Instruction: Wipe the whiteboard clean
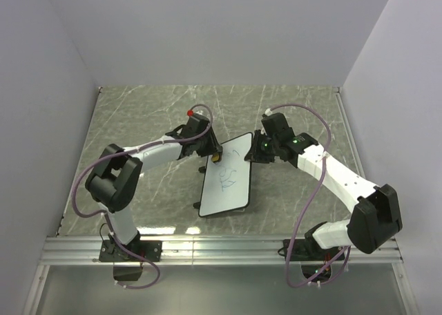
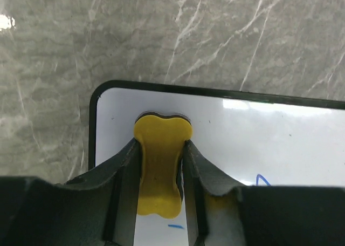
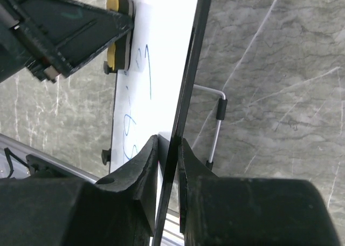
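Left arm: the base sits at the near left, the elbow is folded close above it, and the forearm reaches right and away toward the far left corner of the whiteboard [image 1: 226, 180]. The left gripper [image 1: 215, 156] points down at the board. In the left wrist view its 2 fingers [image 2: 125, 162] are pressed against the narrow waist of a yellow bone-shaped eraser [image 2: 160, 168], pinching it. The eraser rests on the white surface just inside the rounded corner of the frame.

Right arm: the base sits at the near right, the elbow is out to the right, and the forearm runs left and away to the far right edge of the board. The right gripper [image 3: 168, 142] straddles that edge, with 1 finger on the white face and 1 on the back. Both fingers lie close against the board, gripping it.

The whiteboard sits mid-table [image 1: 138, 121] between the 2 arms, with its long side running near to far. Blue marks [image 1: 226, 178] cover its middle. In the right wrist view a wire leg [image 3: 218, 122] shows behind the board, and the board looks raised on edge rather than flat.
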Controlling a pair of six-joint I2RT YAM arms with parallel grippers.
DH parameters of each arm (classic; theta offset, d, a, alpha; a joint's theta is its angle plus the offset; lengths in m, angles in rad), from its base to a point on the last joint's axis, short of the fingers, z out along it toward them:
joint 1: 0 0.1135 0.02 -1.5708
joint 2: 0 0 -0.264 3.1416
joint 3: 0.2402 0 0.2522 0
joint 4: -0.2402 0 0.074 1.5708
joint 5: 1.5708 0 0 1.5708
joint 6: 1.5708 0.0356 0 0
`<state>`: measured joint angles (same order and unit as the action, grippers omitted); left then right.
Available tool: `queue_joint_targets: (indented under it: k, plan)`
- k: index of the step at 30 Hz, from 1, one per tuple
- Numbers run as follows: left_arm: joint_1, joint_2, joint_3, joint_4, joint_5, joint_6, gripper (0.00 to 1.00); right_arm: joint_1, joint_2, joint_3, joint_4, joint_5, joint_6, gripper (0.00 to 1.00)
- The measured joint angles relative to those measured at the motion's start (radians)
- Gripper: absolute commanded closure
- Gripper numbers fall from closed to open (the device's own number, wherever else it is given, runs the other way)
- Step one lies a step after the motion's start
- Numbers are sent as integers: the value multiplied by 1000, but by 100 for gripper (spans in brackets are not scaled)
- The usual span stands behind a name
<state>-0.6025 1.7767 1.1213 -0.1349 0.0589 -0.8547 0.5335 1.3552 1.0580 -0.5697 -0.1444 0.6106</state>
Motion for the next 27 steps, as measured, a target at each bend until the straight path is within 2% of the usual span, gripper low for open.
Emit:
queue_joint_targets:
  k: [6, 14, 23, 27]
  plan:
    - [-31, 24, 96, -60, -23, 26, 100, 1, -1, 0, -3, -3, 1, 100]
    - [-231, 5, 278, -92, -22, 41, 100, 1, -2, 1, -38, -6, -3, 100]
    - [-241, -53, 177, -41, -61, -6, 100, 14, -13, 2, -66, -26, -10, 100]
    - [-200, -70, 89, 5, -55, -35, 100, 14, -13, 2, -71, -19, -10, 100]
